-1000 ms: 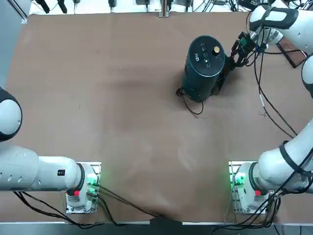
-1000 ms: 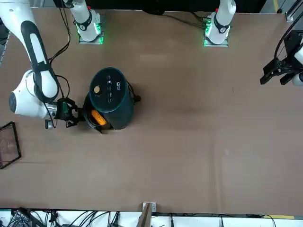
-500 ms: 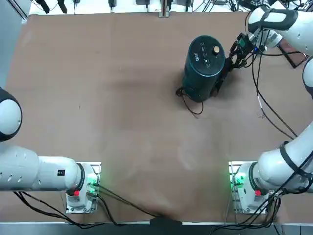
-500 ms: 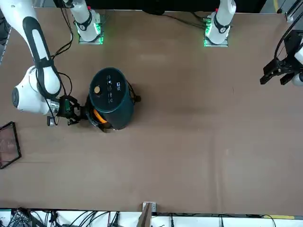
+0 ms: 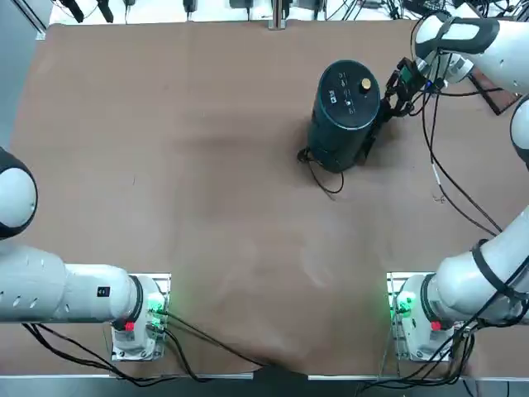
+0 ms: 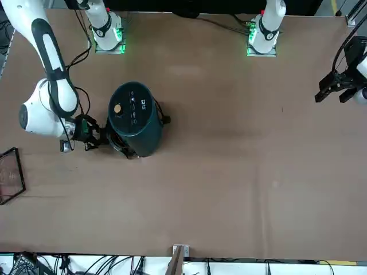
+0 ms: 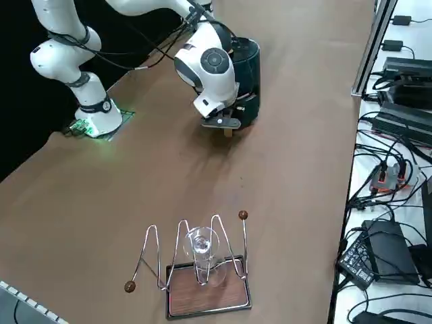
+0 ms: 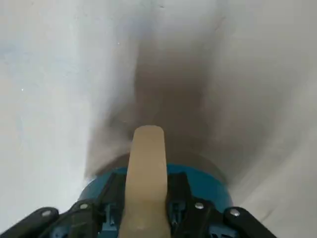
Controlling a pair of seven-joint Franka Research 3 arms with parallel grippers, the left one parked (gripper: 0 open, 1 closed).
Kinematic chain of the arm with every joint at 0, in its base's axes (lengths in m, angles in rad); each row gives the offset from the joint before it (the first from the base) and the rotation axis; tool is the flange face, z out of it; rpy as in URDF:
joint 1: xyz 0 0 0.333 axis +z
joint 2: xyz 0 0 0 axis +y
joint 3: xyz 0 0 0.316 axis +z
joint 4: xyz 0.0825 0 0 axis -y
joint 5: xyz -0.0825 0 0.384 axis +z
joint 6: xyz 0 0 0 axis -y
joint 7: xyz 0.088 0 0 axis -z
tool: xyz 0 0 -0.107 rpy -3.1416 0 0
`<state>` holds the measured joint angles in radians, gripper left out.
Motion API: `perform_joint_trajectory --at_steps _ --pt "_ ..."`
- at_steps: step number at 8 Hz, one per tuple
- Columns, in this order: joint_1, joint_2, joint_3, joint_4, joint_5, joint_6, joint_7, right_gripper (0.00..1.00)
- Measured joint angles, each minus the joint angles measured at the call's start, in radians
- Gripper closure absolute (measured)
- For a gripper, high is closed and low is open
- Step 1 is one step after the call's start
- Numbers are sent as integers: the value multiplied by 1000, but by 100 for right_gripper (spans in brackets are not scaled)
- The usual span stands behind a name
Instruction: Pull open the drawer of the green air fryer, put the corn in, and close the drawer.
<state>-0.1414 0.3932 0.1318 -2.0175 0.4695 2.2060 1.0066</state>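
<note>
While the pincer point(image 6: 106, 136) abuts the fryer point(image 6: 135, 119), its drawer's obscured.

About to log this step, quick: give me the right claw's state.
Right claw: closed, on the handle at the front of the fryer's drawer; it grips the handle.

No readable text (only tiny white marks) on the fryer point(image 6: 136, 117).
</note>
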Motion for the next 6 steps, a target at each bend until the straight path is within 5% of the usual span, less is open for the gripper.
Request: perform_joint_trajectory --at_steps 6 --pt "20 -38 4 -49 33 53 0 55"
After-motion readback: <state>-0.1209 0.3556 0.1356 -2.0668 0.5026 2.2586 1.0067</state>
